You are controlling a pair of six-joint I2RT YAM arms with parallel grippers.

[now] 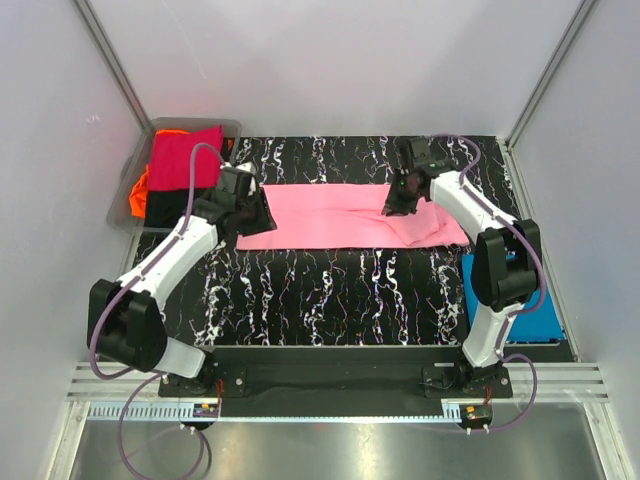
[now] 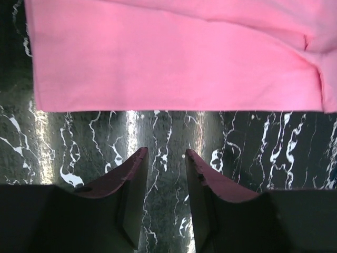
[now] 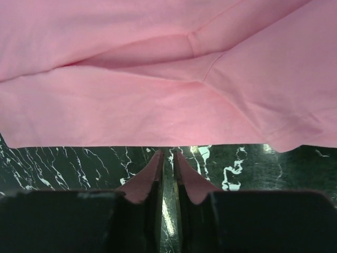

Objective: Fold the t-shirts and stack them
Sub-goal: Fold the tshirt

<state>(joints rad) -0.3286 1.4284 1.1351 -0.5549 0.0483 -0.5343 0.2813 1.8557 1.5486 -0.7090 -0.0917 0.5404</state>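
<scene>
Both claws sit empty at the pink shirt's edges.

The left gripper (image 2: 166,168) stands part open over bare table; the right gripper (image 3: 167,163) is nearly closed, tips at the hem. The pink t-shirt (image 1: 350,215) lies folded mid-frame; a shallow pinch could catch one layer and unfold it.

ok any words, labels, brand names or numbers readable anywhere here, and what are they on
None can be read in any of the three views.
pink t-shirt: plain cloth, no print or tag showing.
blue t-shirt: plain, mostly hidden behind the right arm.
bin with the crimson t-shirt: no label visible.
table: only white marbling, no lettering.
Small parts at the arm bases: too small to read.
</scene>
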